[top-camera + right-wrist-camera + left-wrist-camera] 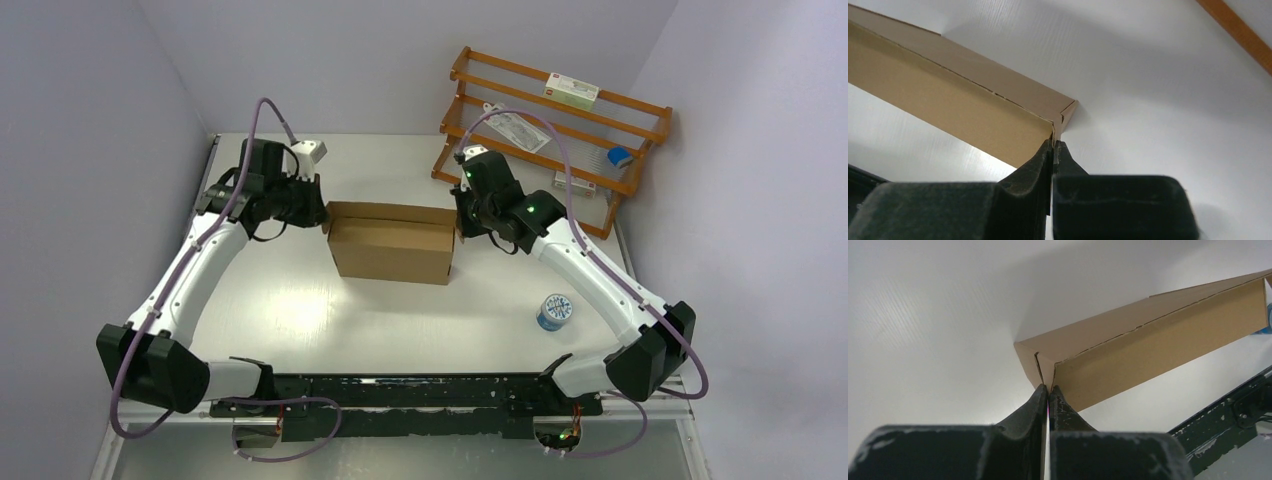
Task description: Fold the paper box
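Observation:
The paper box point(392, 243) is a brown cardboard box, folded up into an open-topped shape, in the middle of the table. My left gripper point(318, 212) is at its left end. In the left wrist view the fingers point(1040, 400) are shut, their tips pinching the box's point(1148, 350) end corner edge. My right gripper point(462, 214) is at the right end. In the right wrist view its fingers point(1063, 157) are shut on the thin end edge of the box point(958, 105).
An orange wooden rack point(560, 130) with small white cartons stands at the back right, close behind the right arm. A small round blue-and-white tin point(554, 311) sits at the right front. Grey walls close in on the left, back and right.

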You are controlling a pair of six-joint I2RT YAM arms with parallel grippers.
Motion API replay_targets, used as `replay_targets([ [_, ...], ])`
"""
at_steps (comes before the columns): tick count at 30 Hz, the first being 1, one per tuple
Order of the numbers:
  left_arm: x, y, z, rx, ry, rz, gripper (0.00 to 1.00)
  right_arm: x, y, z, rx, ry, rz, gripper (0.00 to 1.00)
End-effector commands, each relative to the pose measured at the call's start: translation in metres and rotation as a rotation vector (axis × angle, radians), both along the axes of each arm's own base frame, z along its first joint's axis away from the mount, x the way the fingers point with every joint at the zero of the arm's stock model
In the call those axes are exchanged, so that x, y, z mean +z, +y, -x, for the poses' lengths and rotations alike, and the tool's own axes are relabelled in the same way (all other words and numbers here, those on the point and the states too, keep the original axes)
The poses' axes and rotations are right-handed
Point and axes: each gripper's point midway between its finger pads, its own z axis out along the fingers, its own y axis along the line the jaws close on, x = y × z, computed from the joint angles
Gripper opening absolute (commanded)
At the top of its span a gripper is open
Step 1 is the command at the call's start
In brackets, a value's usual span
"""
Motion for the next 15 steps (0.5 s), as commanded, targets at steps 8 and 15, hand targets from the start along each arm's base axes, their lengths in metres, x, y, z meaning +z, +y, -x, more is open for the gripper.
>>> replay_targets([
  [8, -0.013, -0.013, 0.025, 0.148, 0.098, -0.013, 0.05, 0.001, 0.036, 0.012, -0.11, 0.104, -0.164, 0.0],
  [15, -0.004, -0.013, 0.024, 0.191, 0.048, -0.062, 0.05, 0.001, 0.035, 0.009, -0.238, 0.073, -0.132, 0.0],
])
